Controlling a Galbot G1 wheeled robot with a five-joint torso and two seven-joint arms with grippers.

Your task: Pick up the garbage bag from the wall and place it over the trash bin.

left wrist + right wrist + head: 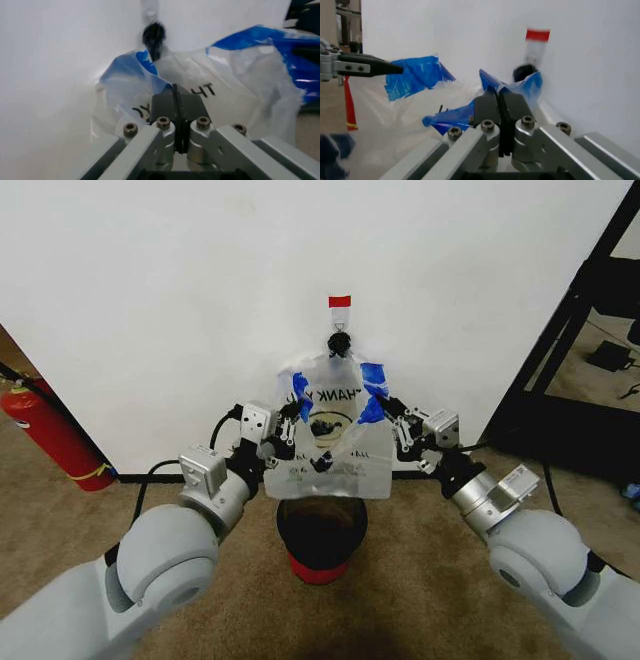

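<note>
Between both grippers, garbage bag (328,442) hangs at wall, w/ left gripper (292,420) and right gripper (388,412) clamped shut on its blue-marked edges. Trash bin (321,533) sits below them. Step: lifting bag off; next prob needs lowering it over bin.

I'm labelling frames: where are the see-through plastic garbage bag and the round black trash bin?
See-through plastic garbage bag (335,460): head view, printed front panel.
Round black trash bin (322,532): head view, dark inside, below the bag.

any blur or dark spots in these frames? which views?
Head view: evenly lit, sharp; the trash bin interior reads as a dark patch, corners slightly dimmed. Left wrist view: the garbage bag and the black wall hook are soft, while the left gripper is crisper. Right wrist view: the red tape and hook are blurred; the right gripper is sharp.
</note>
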